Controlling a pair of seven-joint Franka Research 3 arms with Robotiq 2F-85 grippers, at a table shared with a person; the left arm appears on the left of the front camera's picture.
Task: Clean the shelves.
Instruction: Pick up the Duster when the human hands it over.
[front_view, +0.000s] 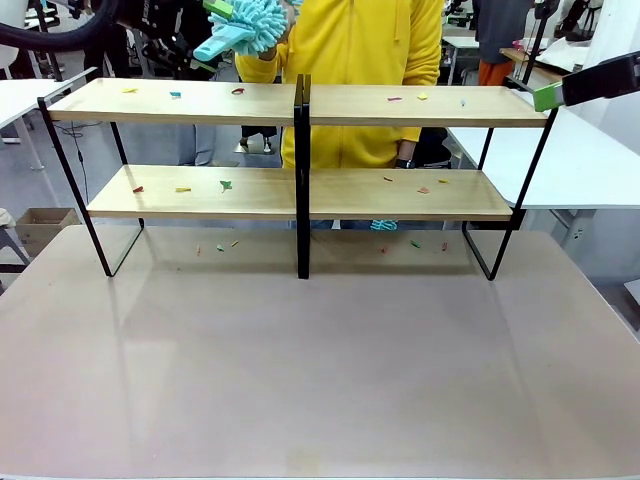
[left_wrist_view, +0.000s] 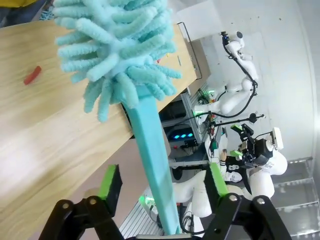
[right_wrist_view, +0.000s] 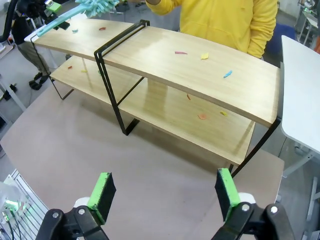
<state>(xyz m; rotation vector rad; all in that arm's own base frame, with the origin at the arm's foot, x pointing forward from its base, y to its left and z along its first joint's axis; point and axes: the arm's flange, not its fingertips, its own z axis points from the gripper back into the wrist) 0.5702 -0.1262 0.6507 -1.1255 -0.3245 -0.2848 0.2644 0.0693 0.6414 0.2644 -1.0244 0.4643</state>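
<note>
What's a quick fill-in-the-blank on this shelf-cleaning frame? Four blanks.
1. The robot's left hand has the duster's ___ between its fingers.
2. The robot's right hand is open and holds ___.
3. Each of the shelves has ___ wooden tiers.
4. Coloured scraps lie on the boards and on the ___ underneath.
Missing words: handle; nothing; two; table.
</note>
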